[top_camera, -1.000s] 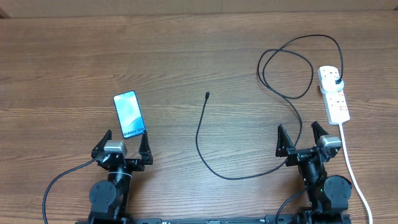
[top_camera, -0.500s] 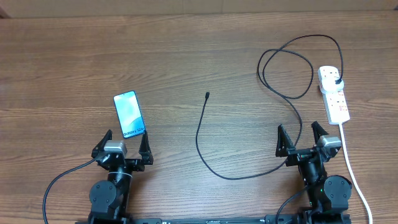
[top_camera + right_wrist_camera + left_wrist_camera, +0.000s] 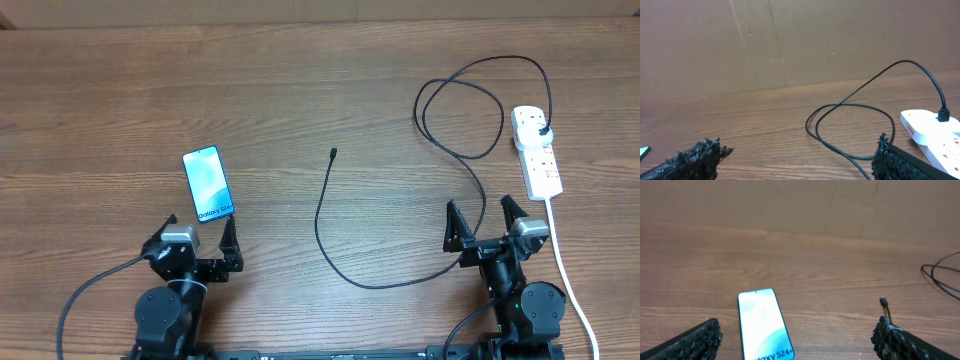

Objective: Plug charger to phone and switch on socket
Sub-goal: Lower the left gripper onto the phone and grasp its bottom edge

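Near the front-left corner of the desk [image 3: 300, 80], the left gripper [image 3: 200, 232] has its jaws wide open and holds nothing. The phone [image 3: 208, 184] lies flat just past it, screen lit, its near short end almost between the fingers.

In the middle of the desk lies the thin black charger [image 3: 322, 215]. Its small tip [image 3: 332, 153] is well apart from the phone. The right gripper [image 3: 482, 212], near the front-right corner, is also wide open and holds nothing. By the right edge sits the white socket [image 3: 537, 150] with the black plug [image 3: 543, 130] already in it.

I think the left arm has just started to move. To do it well, 1 gripper should pinch the charger right behind the tip so it does not flop. The other should hold the phone by its 2 long sides. Then the tip should slide in straight, not tilted. I cannot see the hole on the phone.

The top view shows the whole charger from tip to plug. The left wrist view shows the words on the screen up close. The right wrist view shows the plug standing in the socket from the side.
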`<state>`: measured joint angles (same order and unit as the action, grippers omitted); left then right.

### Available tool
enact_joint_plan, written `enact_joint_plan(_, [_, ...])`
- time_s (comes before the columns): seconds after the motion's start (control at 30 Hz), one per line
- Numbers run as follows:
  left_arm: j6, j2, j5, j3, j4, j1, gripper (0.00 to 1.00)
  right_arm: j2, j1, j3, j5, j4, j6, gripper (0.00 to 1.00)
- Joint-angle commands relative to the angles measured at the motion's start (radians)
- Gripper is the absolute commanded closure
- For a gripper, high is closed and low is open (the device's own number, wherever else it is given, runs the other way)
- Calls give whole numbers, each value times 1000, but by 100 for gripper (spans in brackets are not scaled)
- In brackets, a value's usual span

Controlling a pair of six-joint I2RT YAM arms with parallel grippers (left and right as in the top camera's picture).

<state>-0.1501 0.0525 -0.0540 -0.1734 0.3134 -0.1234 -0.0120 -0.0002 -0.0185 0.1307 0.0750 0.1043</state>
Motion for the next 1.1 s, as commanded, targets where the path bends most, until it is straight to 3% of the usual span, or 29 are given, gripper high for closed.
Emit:
enact_joint_plan(0.0, [24,79,-17,-130,30,6,0,9,-6,11,2,-6,-1,0])
enact_joint_plan(0.3, [123,392,-17,-417,158,6,0,9,-6,11,2,-6,-2,0])
enact_joint_plan(0.77, [125,1043,100,-1032,493,6,0,9,-6,11,2,-6,-1,0])
enact_joint_plan(1.07, [98,1227,160,-1079,552,5,0,9,-6,11,2,-6,-2,0])
